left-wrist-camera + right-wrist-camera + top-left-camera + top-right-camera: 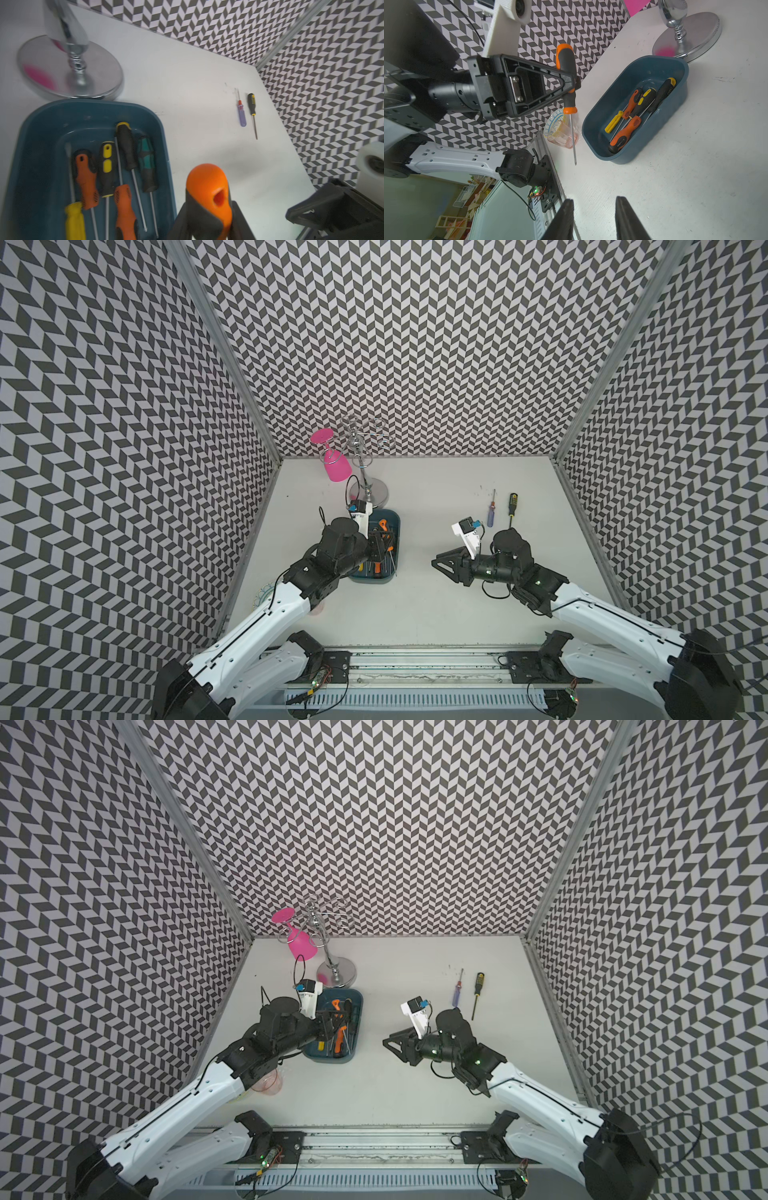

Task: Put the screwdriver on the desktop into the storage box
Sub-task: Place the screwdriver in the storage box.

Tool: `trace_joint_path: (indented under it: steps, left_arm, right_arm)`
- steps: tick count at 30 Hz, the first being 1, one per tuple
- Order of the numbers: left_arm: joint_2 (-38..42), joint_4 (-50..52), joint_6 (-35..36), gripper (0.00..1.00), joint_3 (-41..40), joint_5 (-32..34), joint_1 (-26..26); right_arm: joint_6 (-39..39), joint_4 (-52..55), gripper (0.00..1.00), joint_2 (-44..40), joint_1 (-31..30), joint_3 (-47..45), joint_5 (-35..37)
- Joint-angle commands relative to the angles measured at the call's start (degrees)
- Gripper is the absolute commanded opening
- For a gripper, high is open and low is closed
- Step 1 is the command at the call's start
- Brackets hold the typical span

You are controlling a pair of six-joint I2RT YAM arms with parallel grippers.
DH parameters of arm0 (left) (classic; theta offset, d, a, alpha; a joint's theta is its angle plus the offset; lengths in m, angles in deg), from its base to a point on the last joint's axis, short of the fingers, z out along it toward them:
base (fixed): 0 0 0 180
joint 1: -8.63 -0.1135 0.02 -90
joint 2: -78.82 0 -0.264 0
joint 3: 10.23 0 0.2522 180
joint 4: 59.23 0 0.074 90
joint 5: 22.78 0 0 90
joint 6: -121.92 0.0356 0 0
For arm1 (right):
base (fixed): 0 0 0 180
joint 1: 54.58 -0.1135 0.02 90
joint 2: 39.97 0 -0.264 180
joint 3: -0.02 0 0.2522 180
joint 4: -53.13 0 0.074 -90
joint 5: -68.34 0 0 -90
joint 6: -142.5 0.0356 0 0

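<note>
My left gripper (380,544) (208,207) is shut on an orange-and-black screwdriver (207,187) (566,68). It holds the tool above the right-hand rim of the dark teal storage box (374,581) (93,106) (623,160), handle up and shaft pointing down. Several screwdrivers lie inside the box. On the white desktop (436,614), far right, lie a purple-handled screwdriver (491,515) (242,116) and a black-and-yellow one (512,506) (251,104). My right gripper (434,563) (595,200) hovers mid-desktop, open and empty, pointing toward the box.
A chrome glass rack (370,491) with a pink goblet (334,466) hanging on it stands just behind the box. A patterned plate (264,593) and a pinkish glass (268,1081) sit under my left arm. Chevron walls enclose three sides.
</note>
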Motion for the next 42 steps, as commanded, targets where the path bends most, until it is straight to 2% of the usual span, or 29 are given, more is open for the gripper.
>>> trace_joint_path:
  steps: [1,8,13,22,31,42]
  left_arm:
    - [-2.5,8.7,3.1,0.00,4.3,7.0,-0.5]
    - [-8.1,13.2,5.1,0.00,9.3,13.6,-0.8]
    - [-13.2,17.5,6.4,0.00,12.5,21.6,-0.8]
    - [-19.4,16.0,6.1,0.00,12.9,30.6,-0.8]
    - [-28.0,17.3,6.7,0.00,15.6,34.9,-0.7]
    - [-40.8,24.3,5.1,0.00,21.1,40.9,0.6]
  right_arm:
    - [-0.9,-0.9,0.37,-0.9,0.0,-0.9,0.7]
    - [-1.1,0.1,0.36,-2.3,0.1,-1.7,1.7]
    - [-1.2,0.1,0.36,-3.0,0.1,-2.2,2.2]
    - [-1.1,-0.5,0.36,-3.2,0.1,-3.5,2.8]
    - [-0.6,-1.7,0.36,-3.5,0.2,-5.4,2.8]
    - [-0.2,-2.4,0.36,-4.0,0.3,-6.8,2.6]
